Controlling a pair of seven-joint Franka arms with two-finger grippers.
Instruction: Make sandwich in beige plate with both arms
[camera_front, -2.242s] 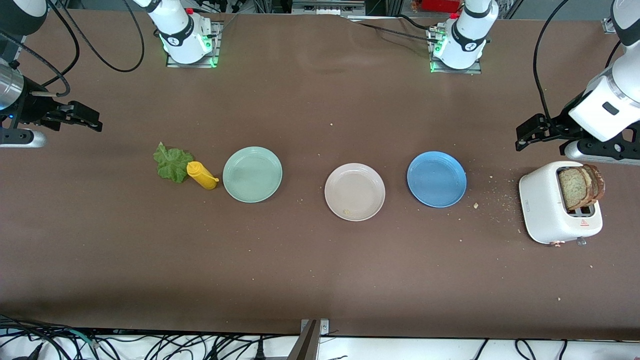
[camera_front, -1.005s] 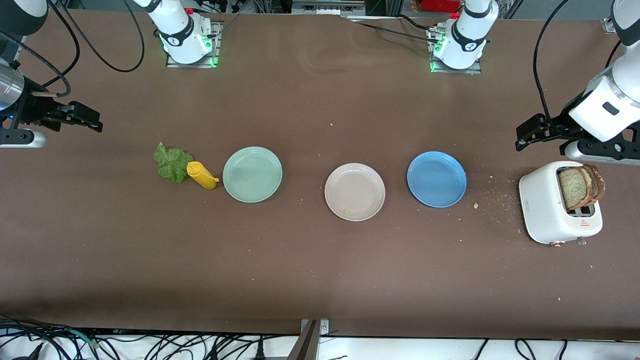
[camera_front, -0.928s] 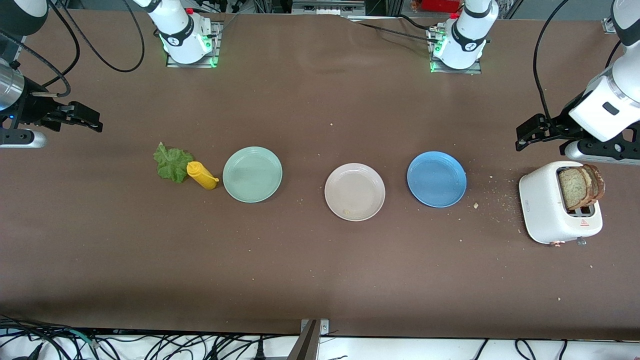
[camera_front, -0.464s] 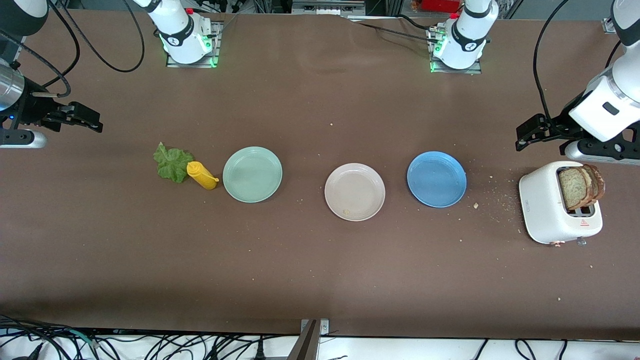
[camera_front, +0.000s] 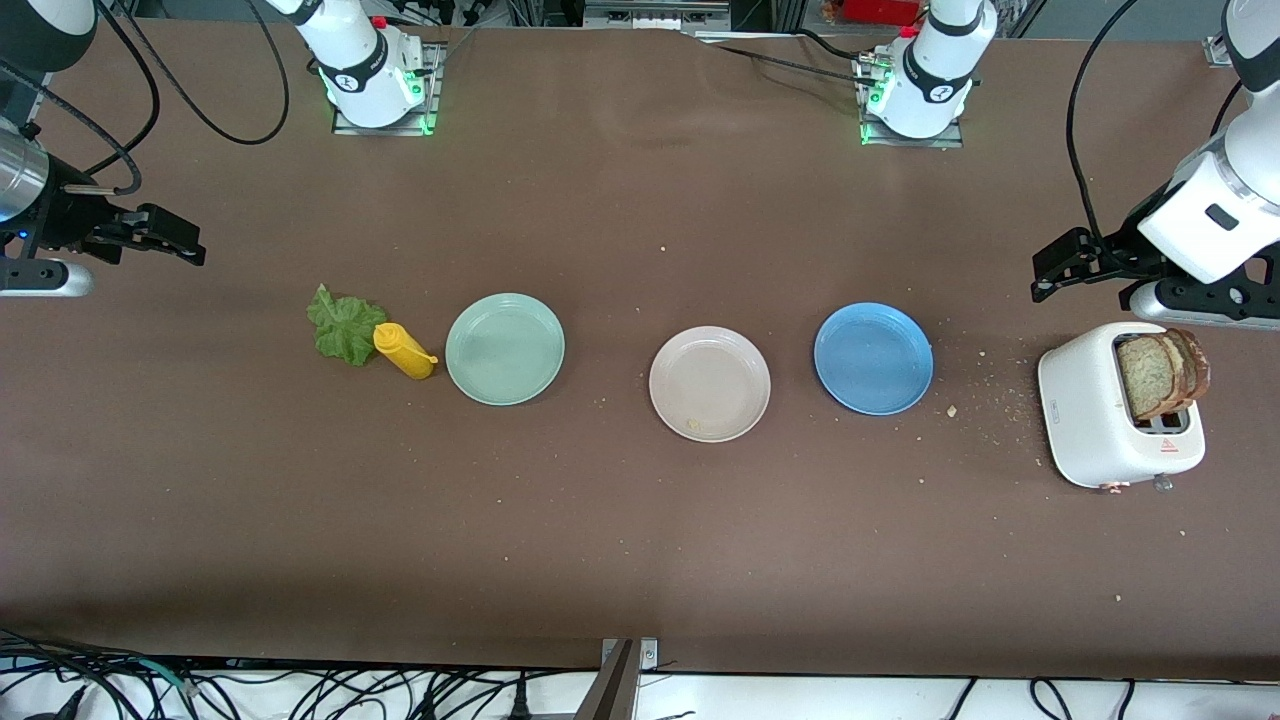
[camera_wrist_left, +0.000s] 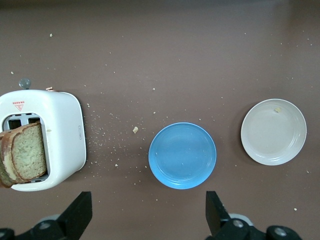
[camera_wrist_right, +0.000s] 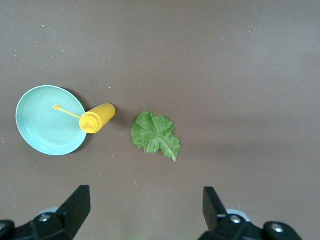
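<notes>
My right hand (camera_front: 185, 245) hangs over bare surface (camera_front: 620, 540) at the right arm's end, fingers spread wide and holding nothing. Below it, toward the middle, the lettuce leaf (camera_front: 343, 325) lies flat, ruffled and green, close beside the yellow squeeze bottle (camera_front: 403, 351). I expect trouble there: a limp, thin leaf gives the fingers little to bite, and coming down close to the bottle could knock it rolling against the mint-green plate (camera_front: 505, 349) just beside it.

The beige plate (camera_front: 710, 384) sits at the middle of the row, between the mint-green one and the blue plate (camera_front: 873, 359). It is round, pale and shallow with a raised rim, and holds only a small crumb. Three similar plates in a line mean I could drop a slice on the wrong one.

At the left arm's end the white toaster (camera_front: 1110, 410) holds two slices of speckled tan toast (camera_front: 1160, 373) standing up out of its slots, dark crust showing. Crumbs (camera_front: 985, 405) already litter the surface beside it. Pinching too hard could crumble a slice; pulling at a slant could tip the toaster. My left hand (camera_front: 1058, 272) waits over the surface near the toaster, fingers wide apart, empty.
</notes>
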